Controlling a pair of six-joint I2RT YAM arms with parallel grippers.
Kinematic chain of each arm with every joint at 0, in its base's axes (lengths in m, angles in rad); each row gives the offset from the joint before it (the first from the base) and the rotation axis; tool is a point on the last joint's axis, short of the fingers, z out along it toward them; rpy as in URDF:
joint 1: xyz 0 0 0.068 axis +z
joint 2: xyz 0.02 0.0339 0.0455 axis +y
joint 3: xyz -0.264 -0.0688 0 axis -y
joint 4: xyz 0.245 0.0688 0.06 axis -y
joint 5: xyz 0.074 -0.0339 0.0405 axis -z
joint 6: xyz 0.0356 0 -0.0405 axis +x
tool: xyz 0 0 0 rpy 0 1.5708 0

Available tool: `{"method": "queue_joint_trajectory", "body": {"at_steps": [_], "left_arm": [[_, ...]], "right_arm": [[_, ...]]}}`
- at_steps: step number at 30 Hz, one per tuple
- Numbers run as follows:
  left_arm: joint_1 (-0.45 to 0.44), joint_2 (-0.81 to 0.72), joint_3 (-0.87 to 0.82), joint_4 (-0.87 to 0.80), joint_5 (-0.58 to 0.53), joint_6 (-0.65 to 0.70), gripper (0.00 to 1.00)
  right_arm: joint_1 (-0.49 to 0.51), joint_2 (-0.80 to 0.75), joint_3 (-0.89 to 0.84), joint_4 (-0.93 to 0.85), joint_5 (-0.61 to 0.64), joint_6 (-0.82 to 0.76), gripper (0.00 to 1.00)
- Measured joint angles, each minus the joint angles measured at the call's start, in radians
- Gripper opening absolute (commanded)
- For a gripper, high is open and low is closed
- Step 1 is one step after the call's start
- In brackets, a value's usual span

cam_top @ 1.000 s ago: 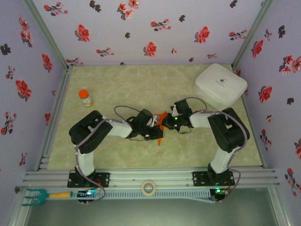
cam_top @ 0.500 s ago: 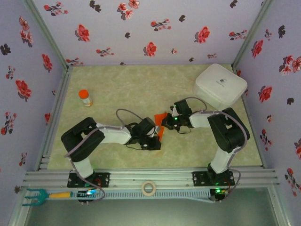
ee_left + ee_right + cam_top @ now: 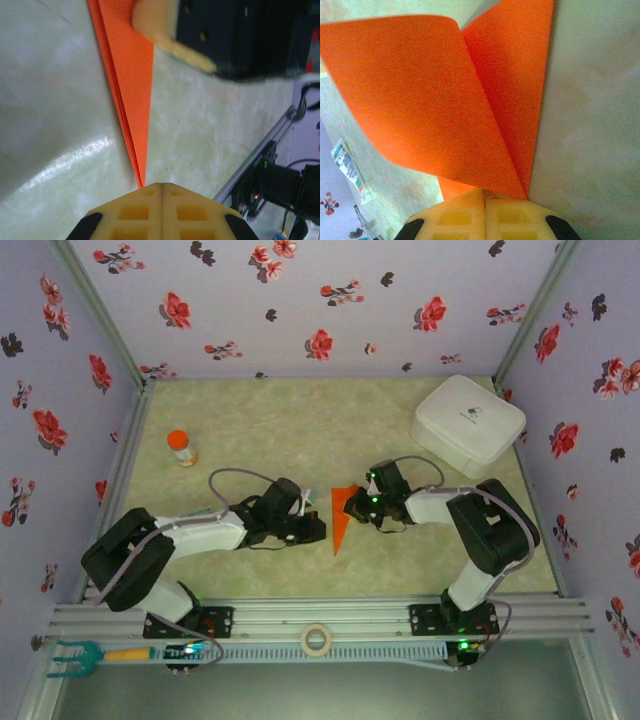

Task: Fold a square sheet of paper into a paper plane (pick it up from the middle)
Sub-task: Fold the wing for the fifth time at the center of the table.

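The square sheet of paper is now a slim orange-red pointed paper plane (image 3: 342, 520) lying mid-table, its point toward the near edge. In the left wrist view the paper plane (image 3: 131, 75) tapers to its tip right at my left gripper (image 3: 162, 186), which is shut; the tip does not touch the gripper. From above, the left gripper (image 3: 320, 530) is raised just left of the paper. My right gripper (image 3: 352, 505) is shut with its tips pressed down on the wide end. In the right wrist view, a paper flap (image 3: 420, 95) curls up in front of the right gripper (image 3: 484, 190).
A white case (image 3: 468, 420) stands at the back right, close to the right arm. A small orange-capped bottle (image 3: 181, 448) is at the back left. A tape roll (image 3: 317, 639) sits on the front rail. A small printed packet (image 3: 350, 170) lies on the table.
My left gripper has lifted off the paper toward the left, and its arm has stretched out. The paper now looks narrower. The right gripper has barely moved.
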Motion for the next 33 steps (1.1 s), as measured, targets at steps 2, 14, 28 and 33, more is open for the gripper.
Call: {"method": "queue_joint_trajectory", "body": {"at_steps": [2, 14, 28, 33], "left_arm": [[0.008, 0.030, 0.008, 0.018, 0.001, -0.003, 0.00], [0.011, 0.268, 0.172, 0.100, 0.041, -0.004, 0.00], [0.015, 0.354, 0.160, 0.145, 0.055, -0.027, 0.00], [0.019, 0.354, 0.139, 0.186, 0.062, -0.030, 0.00]], "right_arm": [[0.014, -0.022, -0.019, 0.000, 0.021, 0.034, 0.07], [0.056, -0.077, -0.067, 0.010, 0.092, 0.172, 0.07], [0.053, -0.082, -0.066, 0.010, 0.103, 0.163, 0.13], [-0.004, -0.157, -0.021, -0.099, 0.101, 0.057, 0.11]]}}
